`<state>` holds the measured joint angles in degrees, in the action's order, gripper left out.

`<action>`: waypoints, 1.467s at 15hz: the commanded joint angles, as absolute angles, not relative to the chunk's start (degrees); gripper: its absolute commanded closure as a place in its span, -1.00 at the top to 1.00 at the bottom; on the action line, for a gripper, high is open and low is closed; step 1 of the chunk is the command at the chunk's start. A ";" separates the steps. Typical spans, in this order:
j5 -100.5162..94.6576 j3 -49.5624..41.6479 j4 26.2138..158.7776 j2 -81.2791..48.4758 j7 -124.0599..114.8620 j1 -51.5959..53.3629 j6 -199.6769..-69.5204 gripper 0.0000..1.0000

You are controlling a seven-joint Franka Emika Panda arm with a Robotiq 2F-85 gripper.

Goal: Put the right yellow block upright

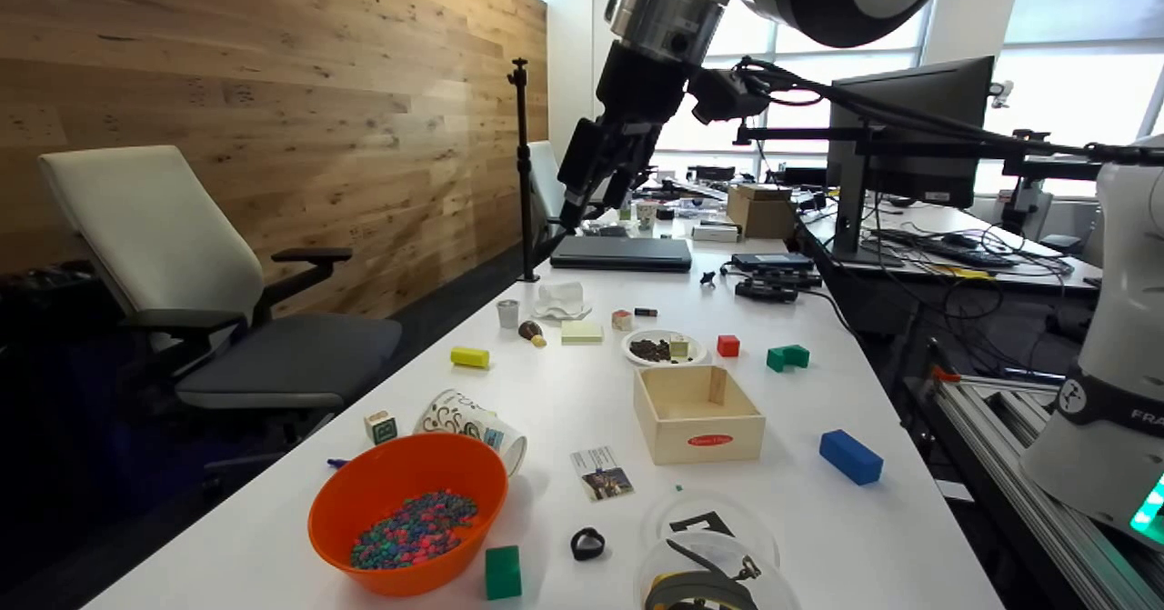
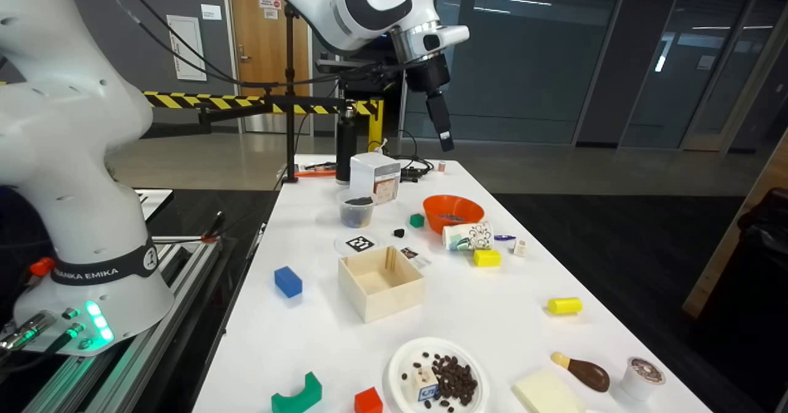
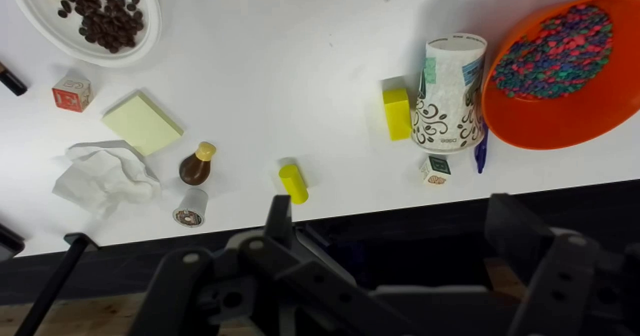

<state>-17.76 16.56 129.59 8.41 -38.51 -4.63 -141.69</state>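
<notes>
That yellow block (image 3: 398, 118) is on its side by a tipped paper cup (image 3: 450, 105), claw (image 3: 392, 213) spread wide up high

OK so the claw's two fingers are way apart from each other, and in both exterior views it hangs off the end of the robot arm (image 2: 372, 7), well above the tabletop (image 3: 300, 75).

The yellow block is the right-hand one of two yellow pieces in the wrist view. It's lying down right alongside the patterned paper cup, which is on its side too. Honestly can't tell if those two touch. The second yellow piece is a yellow cylinder (image 3: 294, 185), also lying down, near the tabletop's edge.

On the cup's far side from the yellow block there's an orange bowl (image 3: 560, 125) with a bunch of pink, blue and green bits (image 3: 557, 55) in it. A blue-purple pen (image 3: 481, 150) pokes out between cup and bowl, and a little letter cube (image 3: 436, 170) is just beside the cup.

Well apart from all that, a white plate (image 3: 150, 23) carries coffee beans (image 3: 112, 25). In an exterior view there's also a wooden box (image 2: 394, 299), with a blue block (image 2: 288, 282) on the robot's side of it.
</notes>
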 commanded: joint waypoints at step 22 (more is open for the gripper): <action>-16.01 0.01 98.09 -21.24 -14.45 3.01 -129.33 1.00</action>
<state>-16.82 1.66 98.05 -21.33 -14.92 1.55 -129.25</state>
